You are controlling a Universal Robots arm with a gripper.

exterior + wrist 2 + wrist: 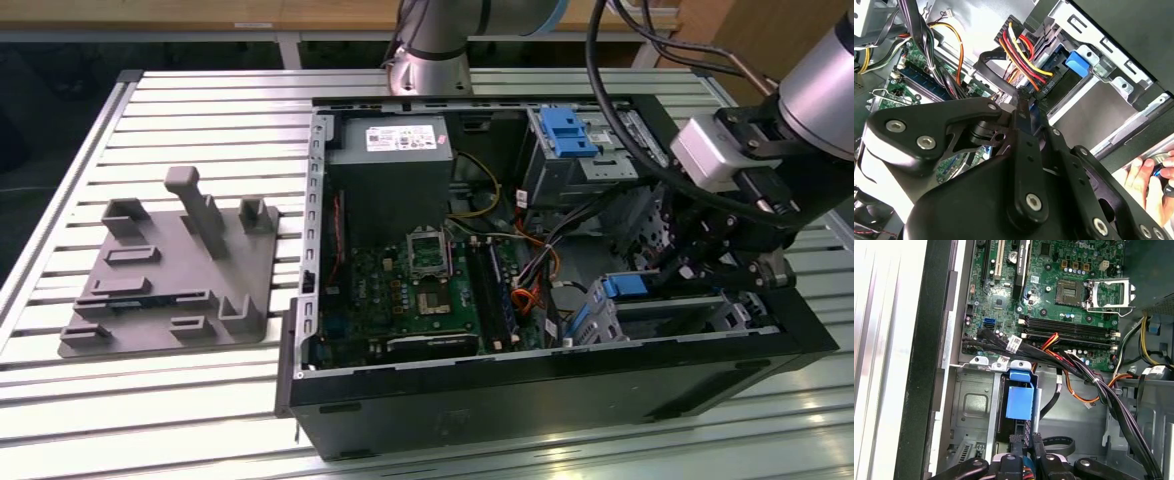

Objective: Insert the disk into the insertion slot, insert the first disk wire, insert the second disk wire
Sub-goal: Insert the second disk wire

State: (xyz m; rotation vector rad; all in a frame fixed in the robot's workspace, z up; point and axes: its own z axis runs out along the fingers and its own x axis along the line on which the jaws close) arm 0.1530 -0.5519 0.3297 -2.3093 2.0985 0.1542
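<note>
Inside the case's front corner, we see the jaws [1024,452] pinched nearly shut on a black wire plug, the disk [1019,402] just ahead at twelve o'clock.

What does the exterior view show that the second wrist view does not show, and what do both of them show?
The exterior view alone shows the grey fixture plate on the slatted table, beside the open computer case, and the power supply inside the case.

The second wrist view alone shows a person's hand outside the case, and the red and yellow wires running to a connector close to the gripper.

Both show the motherboard and the blue carrier tab at the drive cage, with the gripper near it.
</note>
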